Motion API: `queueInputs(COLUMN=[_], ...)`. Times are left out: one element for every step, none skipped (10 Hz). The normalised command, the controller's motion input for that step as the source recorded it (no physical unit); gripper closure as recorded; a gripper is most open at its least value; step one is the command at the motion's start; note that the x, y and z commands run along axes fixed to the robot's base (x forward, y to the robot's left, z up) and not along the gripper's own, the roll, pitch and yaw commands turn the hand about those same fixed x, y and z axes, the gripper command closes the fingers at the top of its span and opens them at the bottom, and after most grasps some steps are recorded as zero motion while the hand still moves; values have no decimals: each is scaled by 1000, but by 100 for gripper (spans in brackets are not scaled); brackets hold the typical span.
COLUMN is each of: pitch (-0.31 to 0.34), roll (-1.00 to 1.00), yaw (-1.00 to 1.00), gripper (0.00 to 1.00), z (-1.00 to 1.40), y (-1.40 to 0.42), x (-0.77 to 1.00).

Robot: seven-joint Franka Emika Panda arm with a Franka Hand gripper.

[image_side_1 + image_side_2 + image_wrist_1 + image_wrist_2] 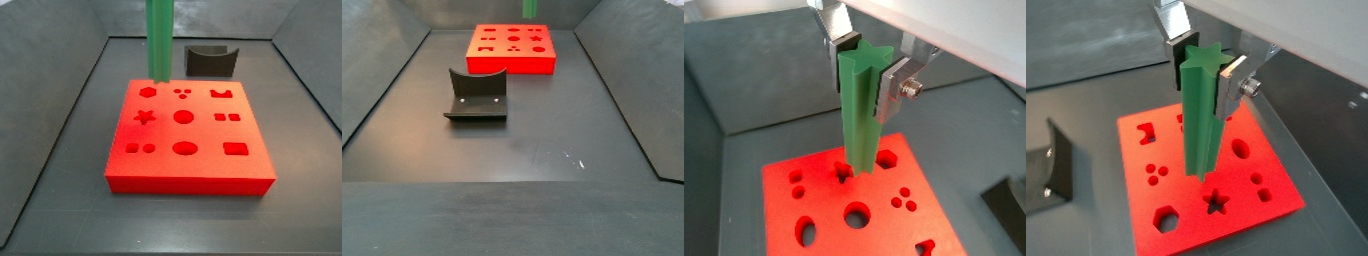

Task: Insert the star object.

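Note:
My gripper is shut on the top of the star object, a long green rod with a star-shaped end, held upright; both wrist views show it. The silver fingers press on its two sides. Its lower end hangs well above the red block, near the block's far left edge in a side view. The block's star-shaped hole lies nearer the camera than the rod's end, and also shows in a wrist view. In both side views the gripper is out of frame; only the rod's lower part shows.
The red block has several holes of other shapes. The dark fixture stands on the floor beyond the block, and in a side view it sits mid-floor. Dark grey walls slope up around the floor.

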Motion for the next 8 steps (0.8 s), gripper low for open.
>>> queueInputs(pitch=[-36, -31, -40, -44, -29, -10, 0, 0], roll=[0, 30, 69, 77, 70, 66, 77, 109], yaw=[274, 517, 806, 951, 1000, 989, 1000, 854], gripper=[100, 100, 100, 100, 100, 100, 100, 100], z=[-274, -246, -226, -237, -249, -206, -189, -54], y=[-457, -354, -266, -103, 0, 0, 0, 0], x=[-43, -49, -23, 0, 0, 60, 14, 11])
